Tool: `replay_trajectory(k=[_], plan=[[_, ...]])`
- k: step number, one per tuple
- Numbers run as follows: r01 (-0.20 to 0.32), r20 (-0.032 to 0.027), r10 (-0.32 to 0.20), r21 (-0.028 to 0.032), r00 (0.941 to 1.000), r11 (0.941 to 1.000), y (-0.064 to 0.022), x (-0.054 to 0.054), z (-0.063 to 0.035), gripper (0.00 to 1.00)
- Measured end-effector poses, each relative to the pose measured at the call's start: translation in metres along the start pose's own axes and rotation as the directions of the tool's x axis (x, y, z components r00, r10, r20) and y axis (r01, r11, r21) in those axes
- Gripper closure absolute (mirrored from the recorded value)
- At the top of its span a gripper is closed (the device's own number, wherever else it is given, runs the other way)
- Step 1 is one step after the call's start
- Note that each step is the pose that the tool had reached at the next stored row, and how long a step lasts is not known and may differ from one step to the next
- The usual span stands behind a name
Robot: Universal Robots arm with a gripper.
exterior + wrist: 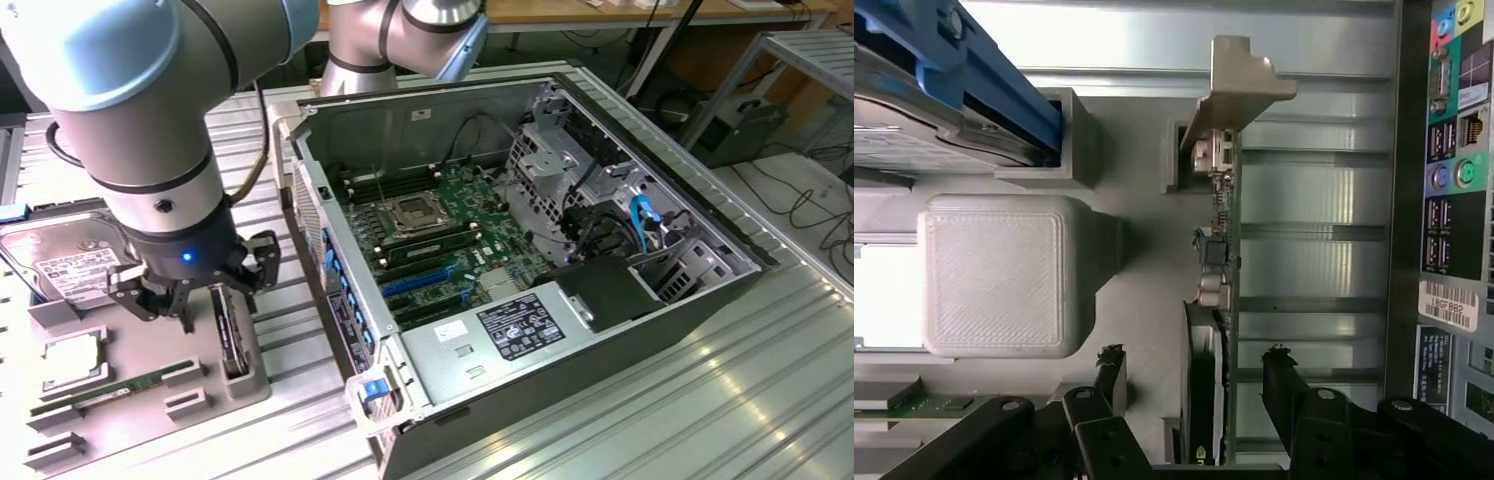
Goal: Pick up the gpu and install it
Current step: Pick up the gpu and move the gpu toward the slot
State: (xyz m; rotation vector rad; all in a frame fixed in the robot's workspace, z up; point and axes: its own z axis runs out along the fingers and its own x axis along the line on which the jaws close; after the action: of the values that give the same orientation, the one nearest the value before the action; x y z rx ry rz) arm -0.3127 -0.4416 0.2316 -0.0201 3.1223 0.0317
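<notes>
Green-backed, the gpu (1212, 250) stands on edge in its grey tray (1144, 300), nothing installed yet. Your end effector (1194, 368) straddles it with fingers (1282, 385) wide, not gripping

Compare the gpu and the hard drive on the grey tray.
The gpu stands on edge in its slot; the hard drive also stands on edge, label facing sideways. The gpu looks thin and dark; the hard drive shows a broad silver face with a white label. Both rest in the grey tray.
</notes>
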Motion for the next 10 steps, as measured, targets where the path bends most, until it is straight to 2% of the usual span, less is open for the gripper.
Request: replay_trajectory(k=[3,6,7,8,9,10], plan=[[-0.008,0.0002,0.008,0.0002,1.0000,1.0000,-0.0005,0.0002,0.0060,0.34],[-0.010,0.0001,0.010,0.0005,1.0000,1.0000,-0.0006,0.0002,0.0063,0.34],[-0.010,0.0002,0.010,0.0004,1.0000,1.0000,-0.0006,0.0002,0.0063,0.35],[-0.010,0.0003,0.010,0.0003,1.0000,1.0000,-0.0006,0.0001,0.0063,0.42],[-0.010,0.0003,0.010,0.0003,1.0000,1.0000,-0.0006,0.0001,0.0065,0.42],[-0.010,0.0004,0.010,0.0002,1.0000,1.0000,-0.0007,0.0002,0.0067,0.49]])
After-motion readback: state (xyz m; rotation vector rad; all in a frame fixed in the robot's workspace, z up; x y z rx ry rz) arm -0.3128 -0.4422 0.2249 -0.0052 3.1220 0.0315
